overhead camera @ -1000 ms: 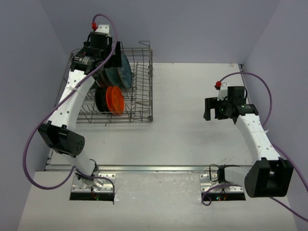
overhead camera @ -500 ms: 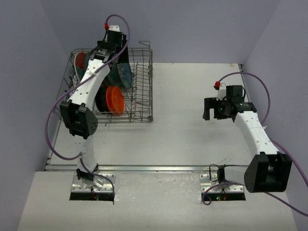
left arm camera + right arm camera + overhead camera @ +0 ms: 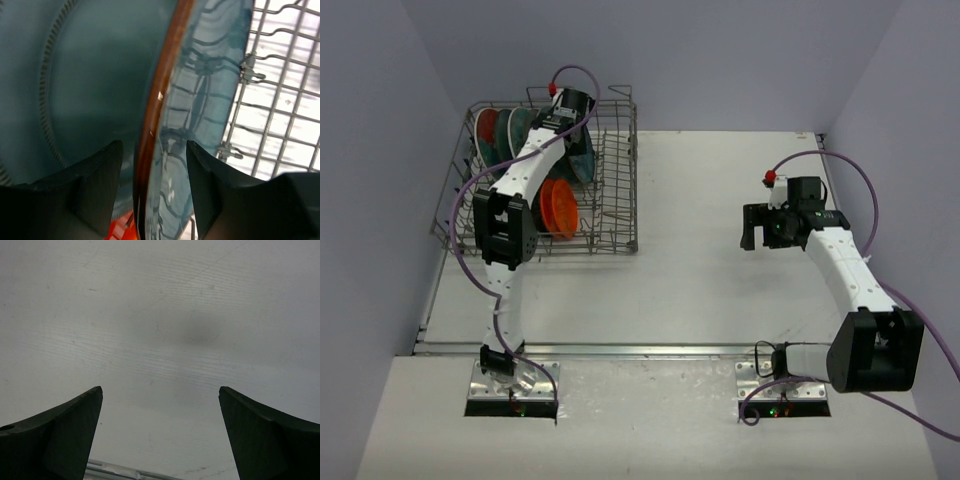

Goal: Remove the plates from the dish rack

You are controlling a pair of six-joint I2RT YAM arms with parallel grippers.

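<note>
The grey wire dish rack [image 3: 618, 238] stands at the back left with plates upright in it: a red plate [image 3: 487, 124], a dark teal plate [image 3: 513, 131], a grey-blue plate [image 3: 586, 158], and lower down a black plate [image 3: 531, 205] and an orange plate [image 3: 560, 207]. My left gripper [image 3: 570, 112] reaches down into the back row. In the left wrist view its fingers [image 3: 95, 185] straddle the brown rim of the grey-blue plate [image 3: 210, 95], a gap showing on each side. My right gripper [image 3: 752, 228] hangs open over bare table [image 3: 160, 315], its own view showing the right gripper [image 3: 160, 390] with nothing in it.
Rack wires and tines [image 3: 280, 125] lie just right of the straddled plate. The dark teal plate [image 3: 75, 90] stands close behind it on the left. Purple walls enclose the table on three sides. A metal strip [image 3: 640, 350] runs along the near edge.
The left arm has stretched further into the rack, its gripper moving right along the back row and down over a plate rim, jaws narrowing. The right arm has barely moved.
</note>
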